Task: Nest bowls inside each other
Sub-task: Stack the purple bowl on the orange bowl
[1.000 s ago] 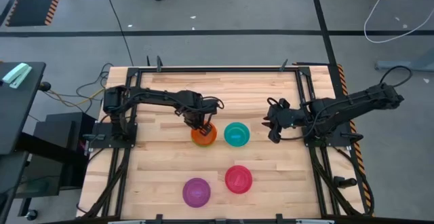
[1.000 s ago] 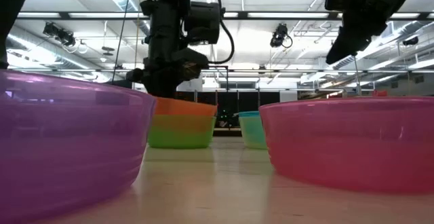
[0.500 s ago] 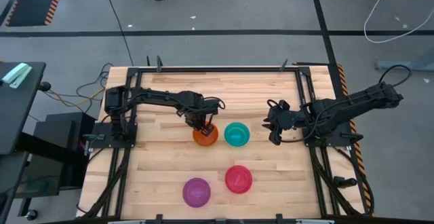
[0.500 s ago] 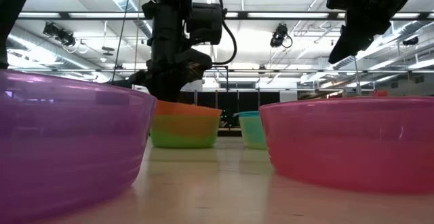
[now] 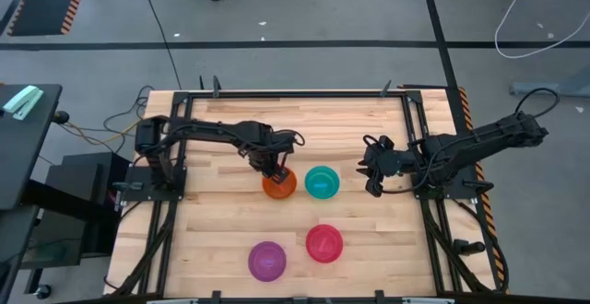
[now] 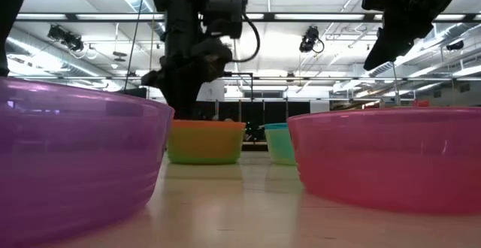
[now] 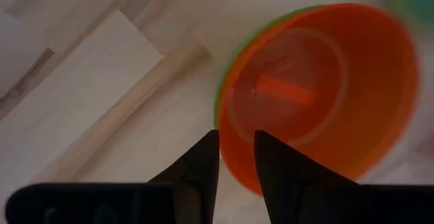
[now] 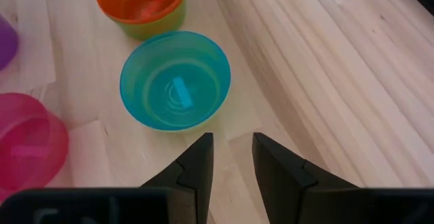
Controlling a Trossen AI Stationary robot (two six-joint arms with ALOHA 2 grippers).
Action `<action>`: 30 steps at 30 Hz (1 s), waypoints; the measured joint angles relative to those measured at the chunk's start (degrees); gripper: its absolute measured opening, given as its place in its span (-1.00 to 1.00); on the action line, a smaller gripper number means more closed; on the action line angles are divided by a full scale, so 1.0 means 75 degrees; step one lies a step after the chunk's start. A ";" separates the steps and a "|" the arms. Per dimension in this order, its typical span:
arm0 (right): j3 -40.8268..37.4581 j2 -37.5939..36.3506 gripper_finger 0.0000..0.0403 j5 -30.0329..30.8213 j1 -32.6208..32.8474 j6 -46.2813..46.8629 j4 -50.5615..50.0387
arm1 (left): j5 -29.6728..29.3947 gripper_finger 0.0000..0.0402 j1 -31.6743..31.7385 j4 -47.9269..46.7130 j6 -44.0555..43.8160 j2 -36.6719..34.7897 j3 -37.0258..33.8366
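Observation:
The orange bowl [image 5: 279,186] [image 7: 319,95] sits level inside a green bowl [image 6: 201,154], whose rim [image 7: 229,64] shows just outside it. My left gripper [image 5: 274,171] [image 7: 235,139] stands over the stack's far-left rim, partly open. A blue-green bowl [image 5: 322,182] [image 8: 175,80] rests upright to the stack's right. A pink bowl [image 5: 324,243] and a purple bowl [image 5: 267,261] stand near the near edge. No yellow bowl shows plainly. My right gripper [image 5: 372,177] [image 8: 230,139] hangs partly open above the table, right of the blue-green bowl. My left gripper has let go of the orange bowl's rim [image 7: 225,119] and is above its far-left side. It comes from above, pointing down. The bowl sits level, nested in the green bowl on the table.
Bare wood lies between the two bowl pairs and along the far half of the table [image 5: 304,120]. Black frame rails [image 5: 410,138] run along the table's left and right sides. In the low view the purple bowl [image 6: 75,158] and pink bowl [image 6: 383,158] fill the foreground.
My left gripper has moved up slightly. The orange bowl was tilted with its held side raised above the green bowl; that side has come down and the bowl now sits level in the green one.

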 joint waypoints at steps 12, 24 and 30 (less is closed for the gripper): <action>0.0000 0.0000 -0.45 -0.0002 0.0000 0.0050 -0.0001 | -0.0682 -0.51 -0.0822 -0.0308 -0.0687 -0.1359 0.0006; 0.0000 0.0000 -0.45 -0.0004 0.0218 0.0205 -0.0021 | -0.1824 -0.53 -0.2776 -0.0374 -0.1886 -0.1540 0.0006; 0.0000 0.0000 -0.45 -0.0005 0.0400 0.0438 -0.0019 | -0.2243 -0.52 -0.3349 -0.0376 -0.2454 -0.1540 0.0006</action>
